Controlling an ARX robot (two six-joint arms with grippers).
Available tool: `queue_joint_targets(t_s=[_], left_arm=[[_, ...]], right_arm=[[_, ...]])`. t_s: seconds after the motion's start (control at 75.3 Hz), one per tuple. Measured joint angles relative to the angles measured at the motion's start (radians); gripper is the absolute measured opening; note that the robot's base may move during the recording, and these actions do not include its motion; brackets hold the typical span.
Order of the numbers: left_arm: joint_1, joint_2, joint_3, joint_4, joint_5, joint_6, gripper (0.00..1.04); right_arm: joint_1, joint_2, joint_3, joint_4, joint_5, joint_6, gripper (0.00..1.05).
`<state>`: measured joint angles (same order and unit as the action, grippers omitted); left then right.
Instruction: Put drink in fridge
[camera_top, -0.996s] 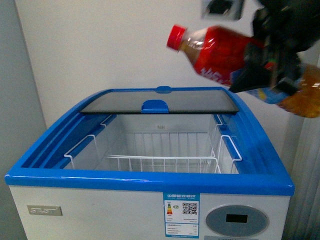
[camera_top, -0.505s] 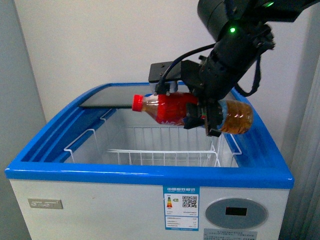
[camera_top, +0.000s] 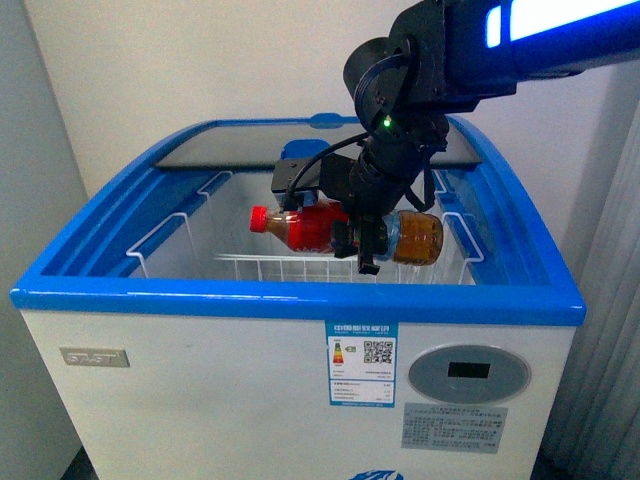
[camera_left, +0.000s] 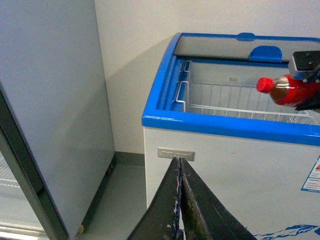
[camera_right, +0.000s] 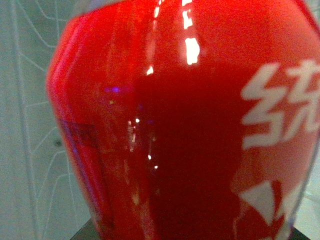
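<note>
Since half a second ago your right arm has come down and the drink (camera_top: 335, 227) now sits lower, its body level with the blue rim of the fridge (camera_top: 300, 302) rather than above it. Going left to right in the front view: the white wire basket (camera_top: 165, 235) hangs along the left inner wall; the bottle's red cap (camera_top: 259, 218) points toward the robot's left; the red label follows, then the right gripper (camera_top: 365, 235), then the amber base of the bottle projecting past it on the far side. You have the drink lying horizontal, clamped across its middle by the right gripper, held over the open well and above the basket's wires; whether it touches them cannot be told. The glass lid (camera_top: 230, 148) is slid to the rear. In the right wrist view the red label (camera_right: 175, 120) fills the picture, hard against the camera. In the left wrist view the left gripper (camera_left: 178, 200) has its fingers pressed together on nothing, low in front of the fridge's white face, well apart from the drink (camera_left: 285, 90), with a grey cabinet (camera_left: 50, 100) standing beside the fridge.
</note>
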<state>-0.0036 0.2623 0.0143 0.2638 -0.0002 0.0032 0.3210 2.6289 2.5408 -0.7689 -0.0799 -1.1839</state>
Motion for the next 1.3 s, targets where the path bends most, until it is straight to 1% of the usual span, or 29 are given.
queue_joint_targets(t_s=[0.027,0.04,0.066,0.159,0.359,0.412,0.425,0.491,0.531,0.544,0.677,0.783,0.797,0.85,0.89,0.916,0.969,0.996,1.049,1.089,1.155,1.222,1.301], left_arm=[[0.0,-0.01,0.0,-0.009,0.0,0.0,0.03],[0.0,-0.013,0.0,-0.012,0.0,0.0,0.03],[0.0,-0.021,0.0,-0.021,0.0,0.0,0.03],[0.0,-0.042,0.0,-0.044,0.0,0.0,0.03],[0.0,-0.092,0.0,-0.093,0.0,0.0,0.03],[0.0,-0.142,0.0,-0.164,0.001,0.0,0.03],[0.0,-0.171,0.0,-0.203,0.002,-0.001,0.03],[0.0,-0.235,0.0,-0.253,0.0,-0.001,0.03],[0.0,-0.247,0.0,-0.257,0.0,-0.001,0.03],[0.0,-0.251,0.0,-0.259,0.0,-0.001,0.03],[0.0,-0.256,0.0,-0.262,0.0,-0.001,0.03],[0.0,-0.256,0.0,-0.262,0.0,-0.001,0.03],[0.0,-0.256,0.0,-0.262,0.0,-0.001,0.03],[0.0,-0.256,0.0,-0.262,0.0,-0.001,0.03],[0.0,-0.256,0.0,-0.262,0.0,-0.001,0.03],[0.0,-0.256,0.0,-0.262,0.0,-0.001,0.03],[0.0,-0.256,0.0,-0.262,0.0,-0.001,0.03],[0.0,-0.256,0.0,-0.262,0.0,-0.001,0.03],[0.0,-0.256,0.0,-0.262,0.0,-0.001,0.03],[0.0,-0.256,0.0,-0.262,0.0,-0.001,0.03],[0.0,-0.256,0.0,-0.262,0.0,-0.001,0.03],[0.0,-0.256,0.0,-0.262,0.0,-0.001,0.03],[0.0,-0.256,0.0,-0.262,0.0,-0.001,0.03]], right_arm=[[0.0,0.014,0.023,-0.011,0.002,0.002,0.35],[-0.002,0.05,0.076,-0.036,0.006,0.007,0.35],[-0.003,0.073,0.108,-0.05,0.008,0.007,0.35],[-0.008,0.127,0.192,-0.089,0.009,0.021,0.35],[-0.005,0.198,0.302,-0.081,0.037,0.019,0.35],[-0.002,0.194,0.272,-0.039,0.038,0.021,0.35],[-0.002,0.187,0.261,-0.024,0.037,0.021,0.35],[0.002,0.141,0.159,0.044,0.04,0.021,0.35],[0.005,0.113,0.103,0.076,0.05,0.021,0.42],[0.006,0.103,0.083,0.08,0.05,0.023,0.46],[0.008,0.084,0.065,0.057,0.015,0.032,0.68],[0.008,0.025,0.048,0.043,-0.053,0.084,0.96],[0.008,-0.002,0.026,0.058,-0.066,0.102,0.98],[0.004,-0.076,-0.039,0.109,-0.089,0.153,0.97],[-0.005,-0.172,-0.138,0.188,-0.106,0.217,0.97],[-0.017,-0.266,-0.243,0.267,-0.105,0.274,0.97],[-0.041,-0.41,-0.414,0.389,-0.063,0.384,0.97],[-0.058,-0.493,-0.515,0.454,-0.023,0.45,0.97],[-0.085,-0.597,-0.647,0.525,0.033,0.547,0.97],[-0.116,-0.703,-0.779,0.57,0.09,0.655,0.97],[-0.161,-0.854,-0.962,0.561,0.139,0.811,0.97],[-0.209,-1.032,-1.163,0.512,0.13,0.964,0.97],[-0.237,-1.221,-1.346,0.45,0.103,1.096,0.97]])
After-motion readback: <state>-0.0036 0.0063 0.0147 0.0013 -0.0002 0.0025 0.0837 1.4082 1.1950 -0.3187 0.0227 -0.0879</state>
